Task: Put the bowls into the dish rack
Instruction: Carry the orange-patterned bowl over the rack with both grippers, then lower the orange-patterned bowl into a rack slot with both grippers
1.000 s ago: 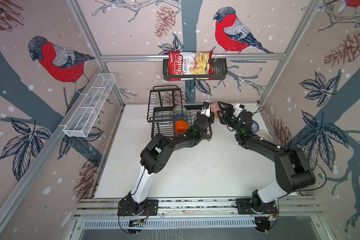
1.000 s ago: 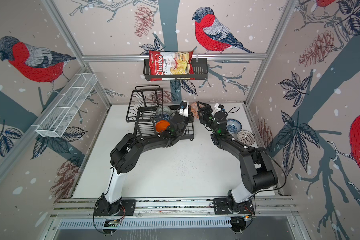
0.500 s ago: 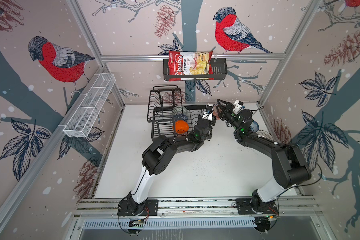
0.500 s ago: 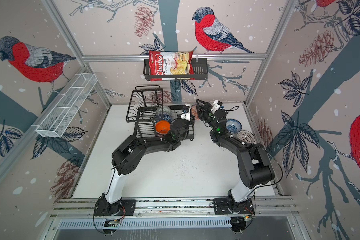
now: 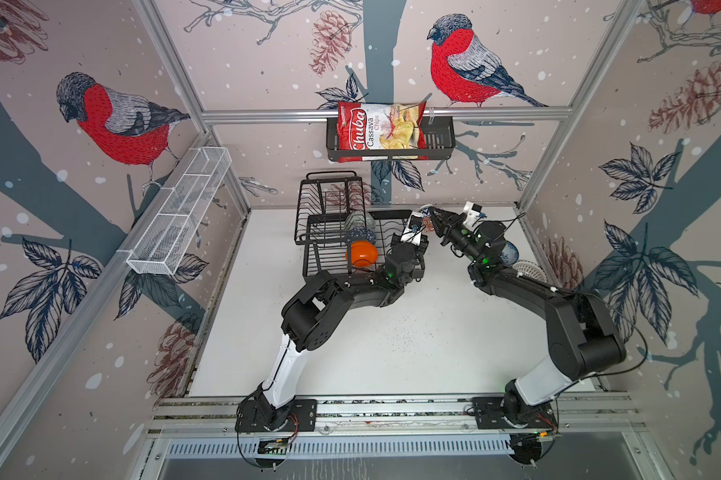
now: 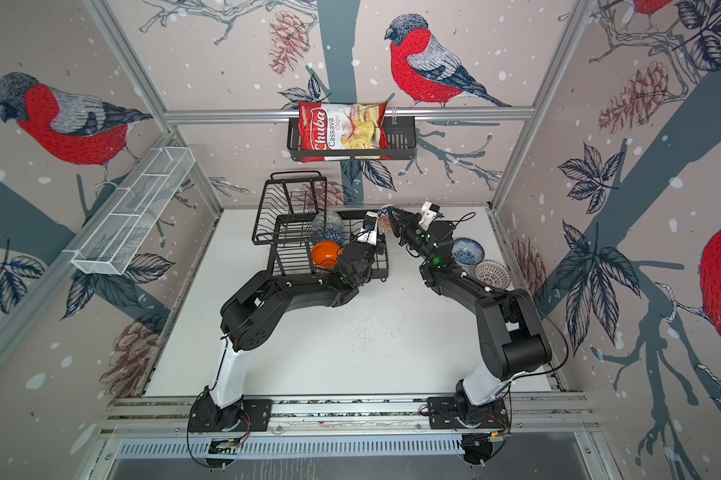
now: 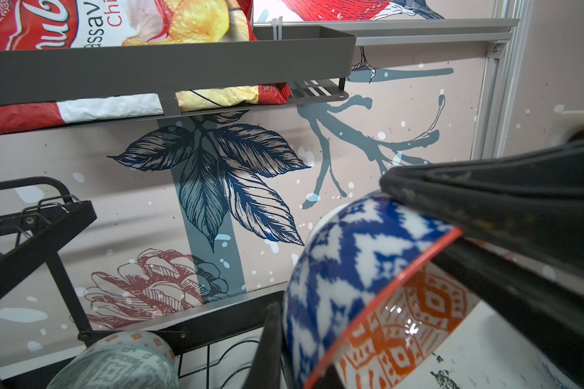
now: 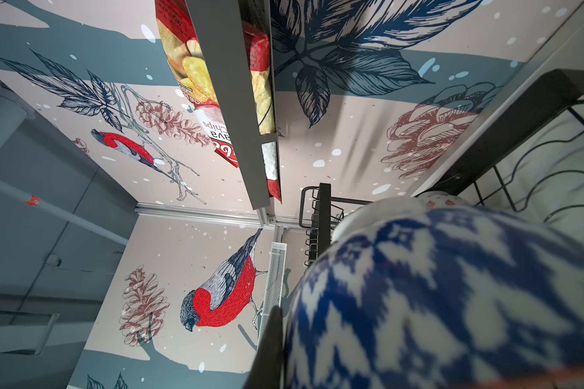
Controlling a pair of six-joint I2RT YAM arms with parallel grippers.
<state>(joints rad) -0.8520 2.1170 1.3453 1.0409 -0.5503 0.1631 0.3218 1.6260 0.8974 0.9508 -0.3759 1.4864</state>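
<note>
The blue-and-orange patterned bowl (image 7: 351,269) was held tilted at the right end of the dish rack (image 5: 325,199). Its wall was pinched by the left end effector (image 7: 294,363), and its rim was pinched by the right end effector (image 6: 395,216). Two other bowls (image 6: 468,251) were seen on the surface (image 5: 392,353).

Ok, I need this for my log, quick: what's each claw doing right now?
Left claw: closed, holding the blue-and-orange bowl.
Right claw: closed on the same bowl's rim.

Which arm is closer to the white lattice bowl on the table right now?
Right. The right arm passes just beside the white lattice bowl; the left arm is across the table, by the dish rack.
</note>
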